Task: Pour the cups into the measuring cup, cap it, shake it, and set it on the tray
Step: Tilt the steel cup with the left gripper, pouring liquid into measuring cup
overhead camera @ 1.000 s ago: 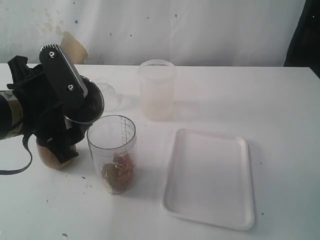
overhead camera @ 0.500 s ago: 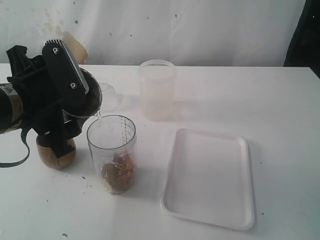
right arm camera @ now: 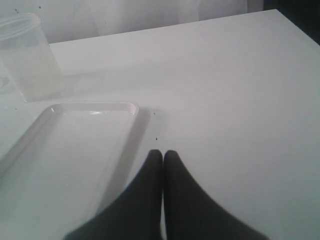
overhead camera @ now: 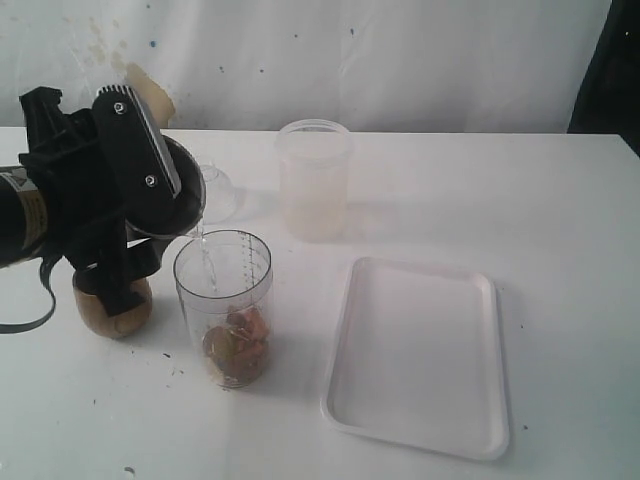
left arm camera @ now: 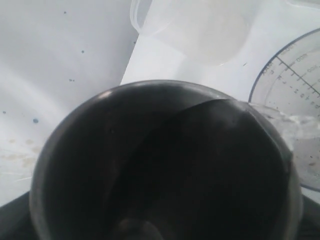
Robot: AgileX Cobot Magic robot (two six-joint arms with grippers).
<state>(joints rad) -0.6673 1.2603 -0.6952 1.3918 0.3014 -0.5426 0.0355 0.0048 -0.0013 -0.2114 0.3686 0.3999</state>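
Now, left jaws seemingly grip the steel tumbler (left arm camera: 160,165), tilted mouth-first toward measuring cup (overhead camera: 225,290).

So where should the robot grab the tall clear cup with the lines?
Probably the measuring cup's round wall, about halfway up, coming from the tray side. It stands upright with its top open, and the steel cup is tipped over its rim on the other side.

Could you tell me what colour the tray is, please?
The tray is plain white, clearest in the exterior view.
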